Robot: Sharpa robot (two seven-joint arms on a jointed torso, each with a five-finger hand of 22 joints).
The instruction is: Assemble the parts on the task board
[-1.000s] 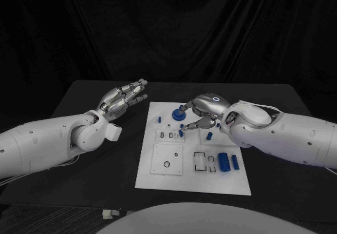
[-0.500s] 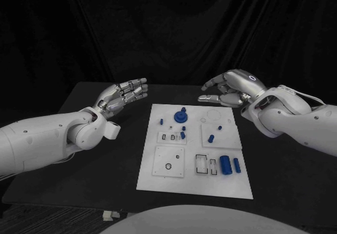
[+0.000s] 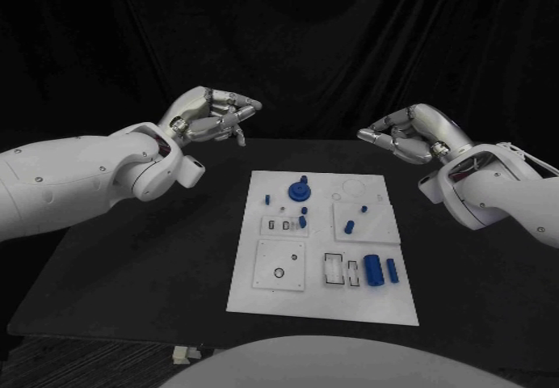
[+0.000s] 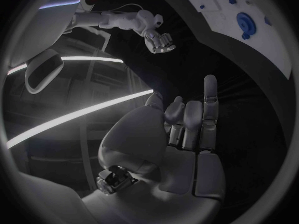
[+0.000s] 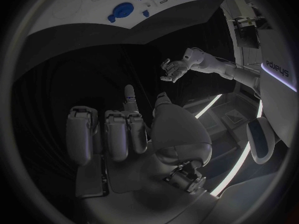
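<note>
1. The task board (image 3: 323, 250) lies flat in the middle of the black table (image 3: 140, 267), its long axis running from the robot toward the table's far edge.
2. A round blue gear part (image 3: 300, 191) sits near the board's far end with a small peg just beyond it; a blue cylinder (image 3: 373, 270) lies near the board's right side, its long axis along the board's length, with a thinner blue piece (image 3: 392, 272) just beside it.
3. Both hands hang above the table's far edge, well apart from the board and touching none of the parts.
4. The left hand (image 3: 212, 117) is beyond the board's far-left corner, fingers curled in, holding nothing.
5. The right hand (image 3: 408, 133) is beyond the far-right corner, fingers likewise curled inward and empty.
</note>
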